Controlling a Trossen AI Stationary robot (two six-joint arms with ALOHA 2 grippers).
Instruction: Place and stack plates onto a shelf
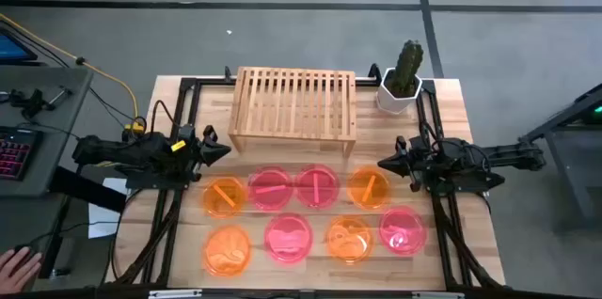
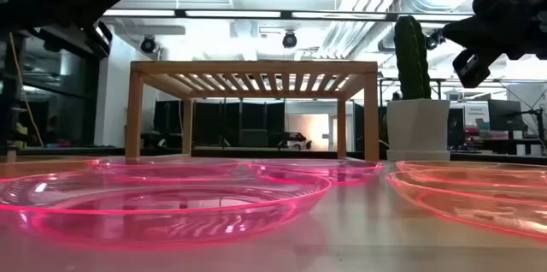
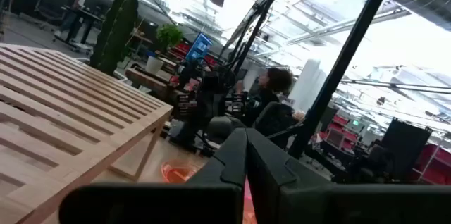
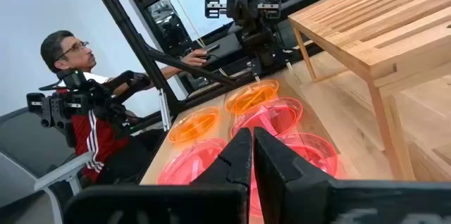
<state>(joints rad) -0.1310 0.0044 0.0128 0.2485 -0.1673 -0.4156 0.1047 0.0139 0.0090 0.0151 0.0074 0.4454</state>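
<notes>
Eight translucent plates lie flat on the tabletop in two rows in front of the shelf (image 1: 293, 100). The back row is orange (image 1: 226, 196), pink (image 1: 271, 188), pink (image 1: 317, 186) and orange (image 1: 370, 187). The front row is orange (image 1: 228, 249), pink (image 1: 288, 238), orange (image 1: 349, 238) and pink (image 1: 403, 230). The light-wood shelf's slatted top holds nothing (image 2: 253, 71). My left gripper (image 1: 224, 151) hovers shut at the left end of the back row. My right gripper (image 1: 384, 162) hovers shut at the right end, its fingers (image 4: 239, 155) pointing across the plates.
A cactus in a white pot (image 1: 402, 78) stands at the shelf's right end, near the far right corner. Black frame rails (image 1: 179, 120) run along both table sides. A person's hand (image 1: 14, 263) and a keyboard (image 1: 14, 153) are off the table's left side.
</notes>
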